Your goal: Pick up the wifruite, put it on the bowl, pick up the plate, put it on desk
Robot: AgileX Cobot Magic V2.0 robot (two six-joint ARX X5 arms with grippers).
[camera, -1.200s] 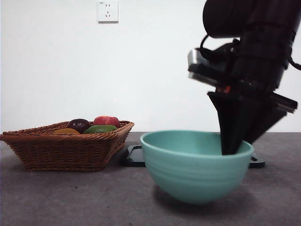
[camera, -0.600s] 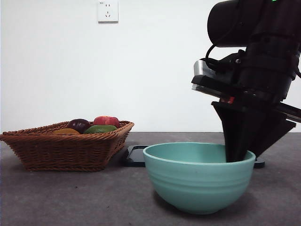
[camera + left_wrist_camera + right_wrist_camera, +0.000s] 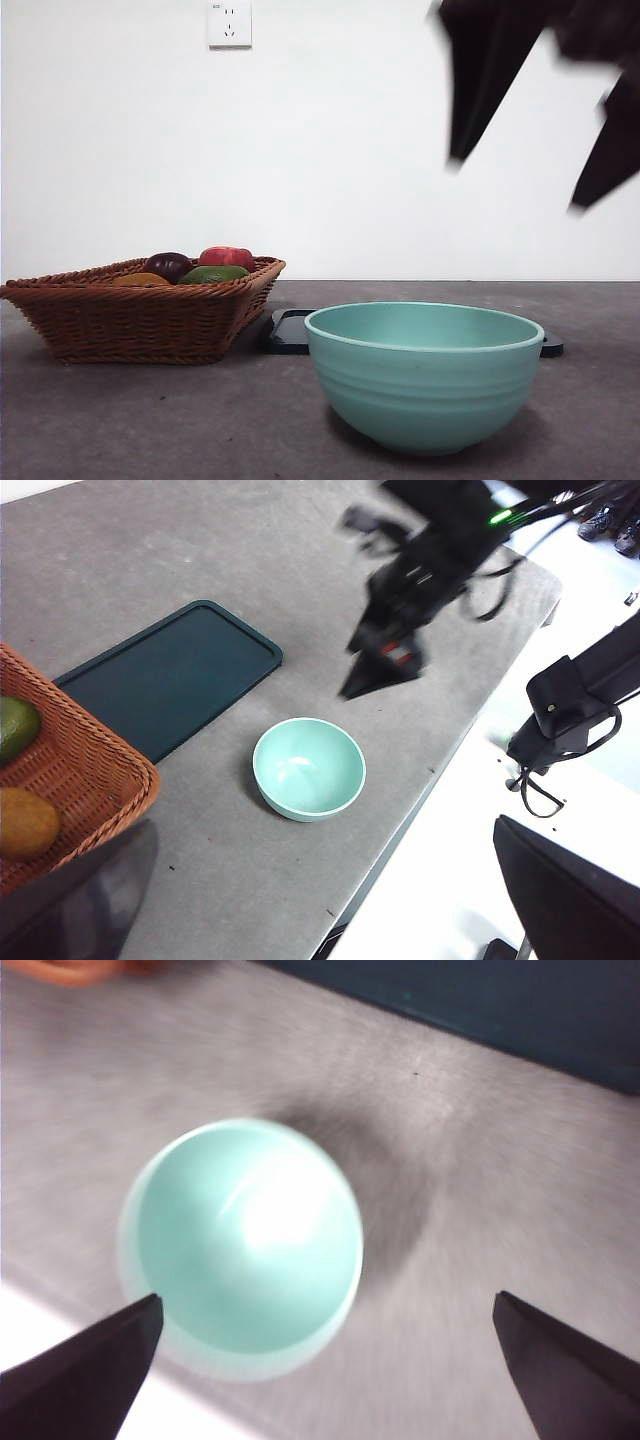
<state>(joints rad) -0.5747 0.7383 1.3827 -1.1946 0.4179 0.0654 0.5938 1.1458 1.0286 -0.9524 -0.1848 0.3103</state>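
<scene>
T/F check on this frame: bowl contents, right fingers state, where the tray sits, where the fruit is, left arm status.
1. The bowl is empty. True.
2. The right gripper is clamped on the bowl's rim. False: it hangs above the bowl with its fingers spread apart, touching nothing.
3. The dark tray lies flat on the desk beyond the bowl, beside the wicker basket. True.
4. The wifruite is in the bowl. False: it lies in the basket with the other fruit.
5. The left gripper holds a fruit. False: it is open and holds nothing.
</scene>
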